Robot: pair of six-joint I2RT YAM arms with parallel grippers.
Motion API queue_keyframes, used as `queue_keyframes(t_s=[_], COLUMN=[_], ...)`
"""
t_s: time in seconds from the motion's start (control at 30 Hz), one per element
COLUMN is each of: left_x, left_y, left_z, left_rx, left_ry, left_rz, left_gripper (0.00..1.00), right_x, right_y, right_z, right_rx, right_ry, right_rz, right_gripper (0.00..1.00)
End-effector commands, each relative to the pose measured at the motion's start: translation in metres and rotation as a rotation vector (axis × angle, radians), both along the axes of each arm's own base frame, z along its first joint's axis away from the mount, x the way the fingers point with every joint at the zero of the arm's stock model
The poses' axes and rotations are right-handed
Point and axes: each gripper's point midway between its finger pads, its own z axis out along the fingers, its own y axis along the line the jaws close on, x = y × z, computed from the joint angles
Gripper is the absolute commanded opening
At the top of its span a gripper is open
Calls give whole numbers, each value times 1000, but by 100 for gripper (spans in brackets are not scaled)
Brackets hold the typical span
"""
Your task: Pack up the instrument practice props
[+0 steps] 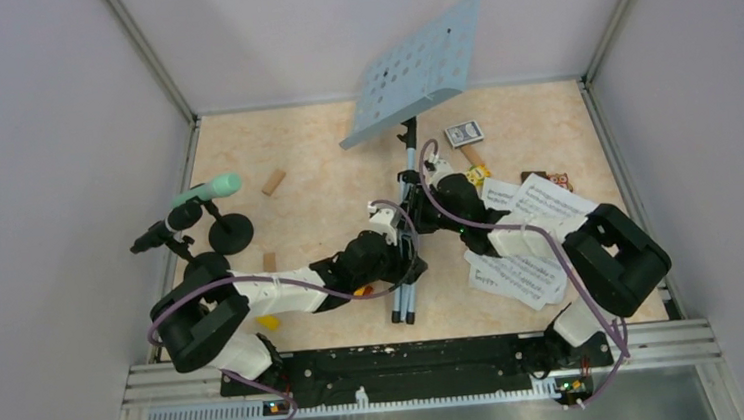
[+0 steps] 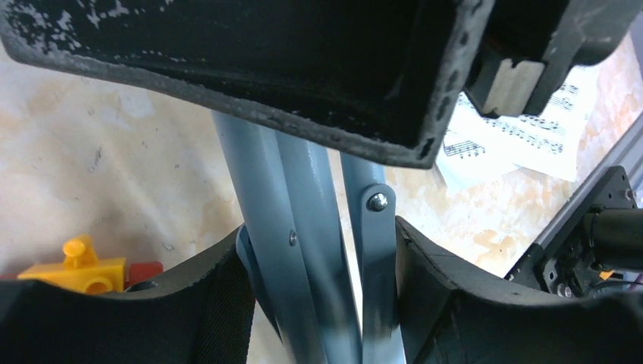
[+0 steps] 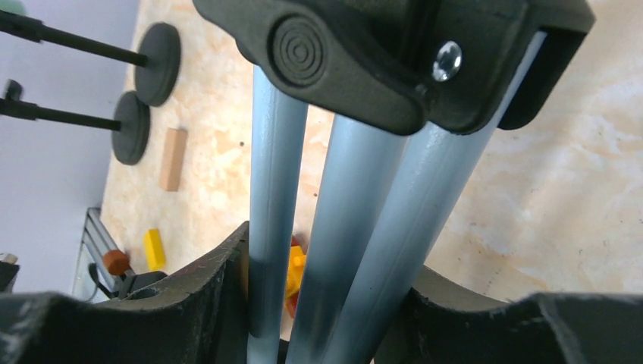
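My left gripper (image 2: 318,299) and right gripper (image 3: 326,303) clamp the tripod legs (image 1: 405,303) below the music desk (image 1: 417,66); I should lower both evenly.

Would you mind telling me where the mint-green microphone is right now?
The mint-green microphone is at the left of the table in the top view, held on a black round-based holder beside the black microphone.

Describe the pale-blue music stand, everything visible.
Pale-blue perforated metal music stand: round-holed desk tilted at the far end, grey-blue tripod legs folded together, running toward the near edge. Right claw grips the legs near the black hub; left claw straddles them nearer the feet, grip unclear.
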Motion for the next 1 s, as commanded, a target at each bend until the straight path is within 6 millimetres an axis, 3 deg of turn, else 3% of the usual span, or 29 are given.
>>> queue_keyframes(t_s=[0.0,0.13,0.37,0.53,0.77,0.87,0.97], left_x=[8,6,1,-4,2,11,18], left_y=[15,33,79,120,187,210,213], left_z=[-20,-38,-61,-71,-77,-70,-61], left_rx=[85,159,302,404,445,464,451], left_ry=[37,87,131,151,235,225,208], left_rz=[128,210,366,470,605,662,668], left_gripper=[21,22,22,30,31,32,40], right_x=[29,26,23,24,39,47,51], right_y=[19,31,73,114,163,183,190], right_z=[55,31,20,17,10,10,10], right_rx=[2,14,99,135,179,189,165], right_ry=[-363,-311,-263,-237,-197,-199,-207], right_rz=[96,153,256,299,235,214,201], right_gripper=[0,0,0,5,12,17,34])
